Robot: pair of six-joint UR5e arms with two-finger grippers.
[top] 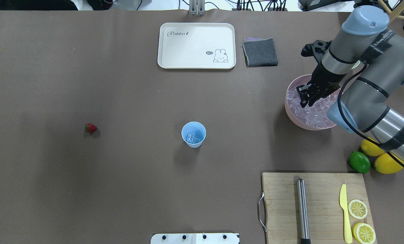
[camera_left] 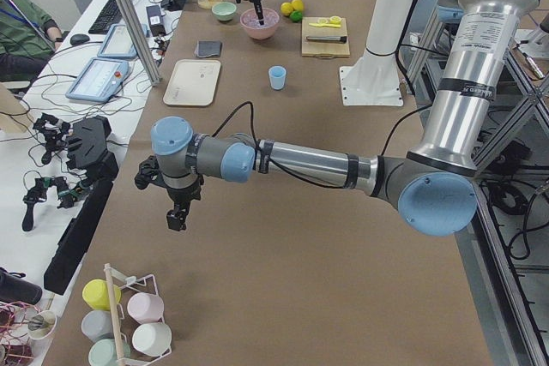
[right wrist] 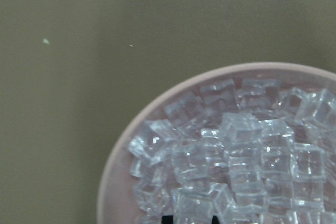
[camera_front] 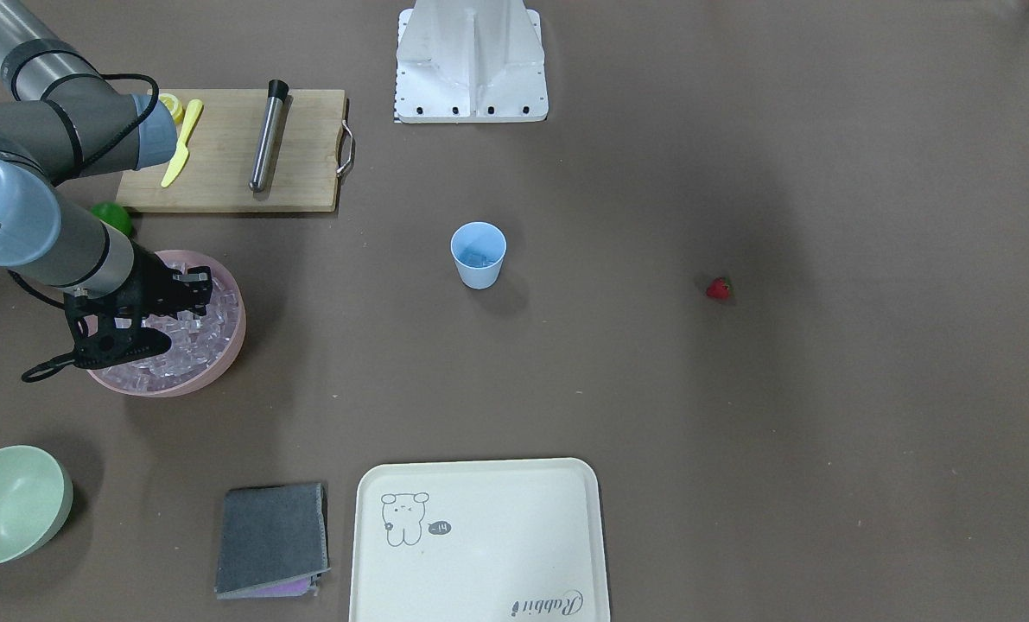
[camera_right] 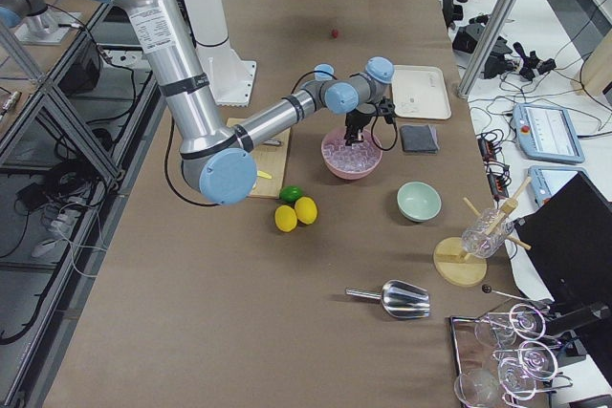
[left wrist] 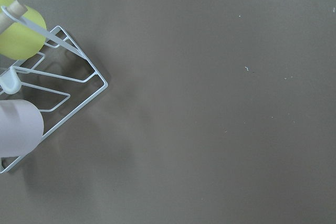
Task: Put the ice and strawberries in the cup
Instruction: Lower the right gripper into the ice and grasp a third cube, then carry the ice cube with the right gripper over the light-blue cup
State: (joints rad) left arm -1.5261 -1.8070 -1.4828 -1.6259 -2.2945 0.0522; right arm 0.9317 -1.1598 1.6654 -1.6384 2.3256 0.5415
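Starting with the front-facing view, the right gripper (camera_front: 199, 292) is seen at left over the ice (camera_front: 177, 358) in the pink bowl (camera_front: 236, 333); the cup (camera_front: 479, 255) stands at centre, the strawberry (camera_front: 719, 288) at right. In the right wrist view, its fingertips (right wrist: 167, 219) are closed on an ice cube. In the left side view, for the left gripper (camera_left: 176, 216), the jaw state cannot be told.

cup (camera_front: 479, 275) light blue | strawberry (camera_front: 718, 288) red | ice (right wrist: 239, 129) clear | bowl (top: 290, 112) pink | tray (top: 188, 51) cream
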